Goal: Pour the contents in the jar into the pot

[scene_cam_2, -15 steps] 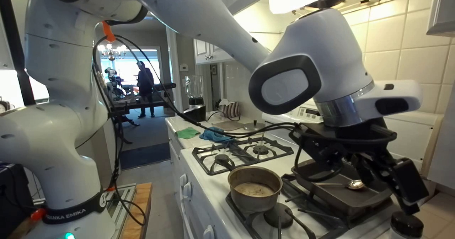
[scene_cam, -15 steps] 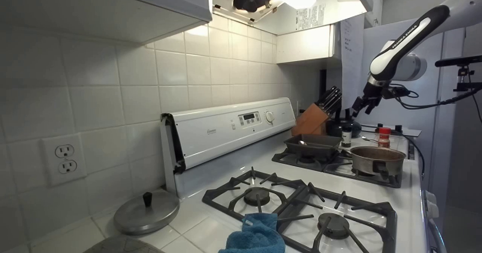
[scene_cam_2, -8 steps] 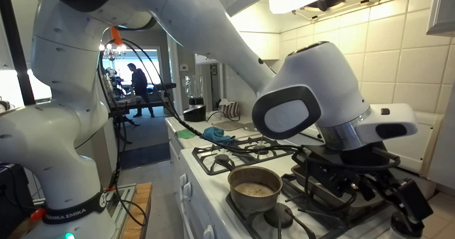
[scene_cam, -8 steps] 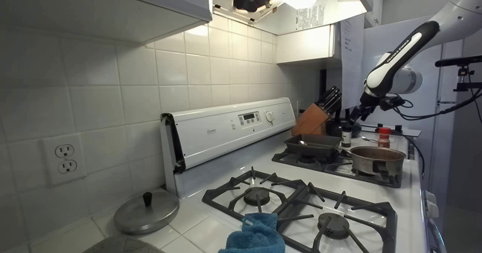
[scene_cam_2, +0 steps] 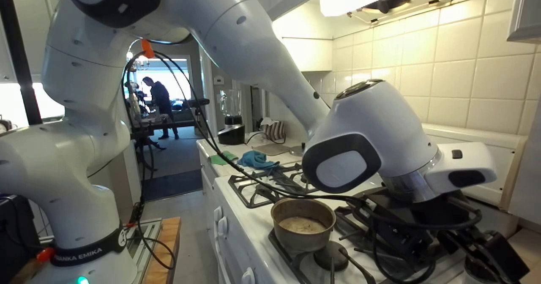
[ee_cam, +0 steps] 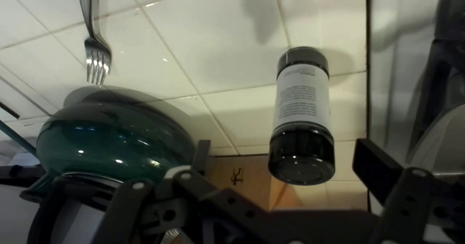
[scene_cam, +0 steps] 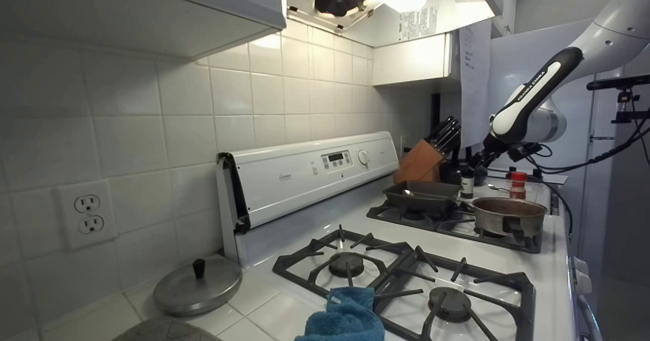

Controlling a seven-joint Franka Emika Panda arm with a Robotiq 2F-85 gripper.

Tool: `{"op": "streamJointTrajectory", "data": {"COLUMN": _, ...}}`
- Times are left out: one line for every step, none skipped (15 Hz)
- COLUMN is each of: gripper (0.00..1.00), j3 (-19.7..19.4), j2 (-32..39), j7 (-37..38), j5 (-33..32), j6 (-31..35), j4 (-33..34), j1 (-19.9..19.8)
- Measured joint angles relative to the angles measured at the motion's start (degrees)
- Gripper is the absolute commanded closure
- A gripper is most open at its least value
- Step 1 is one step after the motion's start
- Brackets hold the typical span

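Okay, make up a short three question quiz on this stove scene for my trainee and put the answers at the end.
1. True or false: the gripper is shut on the jar with the white label.
2. Pick one. The pot sits on: a) the floor, b) the stove, c) the knife block.
3. Short answer: which piece of cutlery lies on the tiled counter in the wrist view?

Key:
1. False; the gripper is open and the jar is ungrasped.
2. b.
3. A fork.
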Motion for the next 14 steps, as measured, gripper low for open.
{"op": "streamJointTrajectory", "data": {"gripper": 0.00, "j3": 1.3, "j2": 0.5, "j7": -0.2, "j5": 0.0, "j6": 0.4, "j4": 0.4, "j1": -1.0}}
{"op": "streamJointTrajectory", "data": {"gripper": 0.00, "j3": 2.6, "j2": 1.0, "j7": -0.5, "j5": 0.0, "j6": 0.5, "j4": 0.8, "j1": -2.1}}
{"op": "streamJointTrajectory", "data": {"gripper": 0.00, "j3": 3.9, "j2": 1.5, "j7": -0.8, "j5": 0.0, "j6": 0.7, "j4": 1.2, "j1": -3.2}}
{"op": "streamJointTrajectory", "data": {"gripper": 0.00, "j3": 5.3, "j2": 2.0, "j7": -1.1, "j5": 0.0, "j6": 0.8, "j4": 1.7, "j1": -4.4}}
{"op": "streamJointTrajectory", "data": {"gripper": 0.00, "j3": 6.5, "j2": 2.5, "j7": -1.4, "j5": 0.0, "j6": 0.8, "j4": 2.2, "j1": -5.5}}
{"op": "streamJointTrajectory", "data": {"gripper": 0.00, "j3": 7.6, "j2": 3.0, "j7": -1.7, "j5": 0.0, "j6": 0.8, "j4": 2.7, "j1": -6.4}}
{"op": "streamJointTrajectory", "data": {"gripper": 0.00, "j3": 8.6, "j2": 3.4, "j7": -2.0, "j5": 0.0, "j6": 0.8, "j4": 3.1, "j1": -7.4}}
{"op": "streamJointTrajectory", "data": {"gripper": 0.00, "j3": 9.5, "j2": 3.9, "j7": -2.3, "j5": 0.0, "j6": 0.8, "j4": 3.6, "j1": -8.3}}
{"op": "streamJointTrajectory", "data": {"gripper": 0.00, "j3": 10.3, "j2": 4.4, "j7": -2.5, "j5": 0.0, "j6": 0.8, "j4": 4.0, "j1": -9.0}}
{"op": "streamJointTrajectory", "data": {"gripper": 0.00, "j3": 10.9, "j2": 4.8, "j7": -2.8, "j5": 0.0, "j6": 0.8, "j4": 4.3, "j1": -9.7}}
{"op": "streamJointTrajectory", "data": {"gripper": 0.02, "j3": 11.6, "j2": 5.2, "j7": -3.1, "j5": 0.0, "j6": 0.8, "j4": 4.7, "j1": -10.3}}
{"op": "streamJointTrajectory", "data": {"gripper": 0.26, "j3": 12.1, "j2": 5.5, "j7": -3.3, "j5": 0.0, "j6": 0.7, "j4": 5.0, "j1": -10.8}}
{"op": "streamJointTrajectory", "data": {"gripper": 0.27, "j3": 12.6, "j2": 5.8, "j7": -3.5, "j5": 0.0, "j6": 0.7, "j4": 5.2, "j1": -11.3}}
{"op": "streamJointTrajectory", "data": {"gripper": 0.33, "j3": 13.2, "j2": 6.1, "j7": -3.7, "j5": 0.0, "j6": 0.7, "j4": 5.5, "j1": -11.7}}
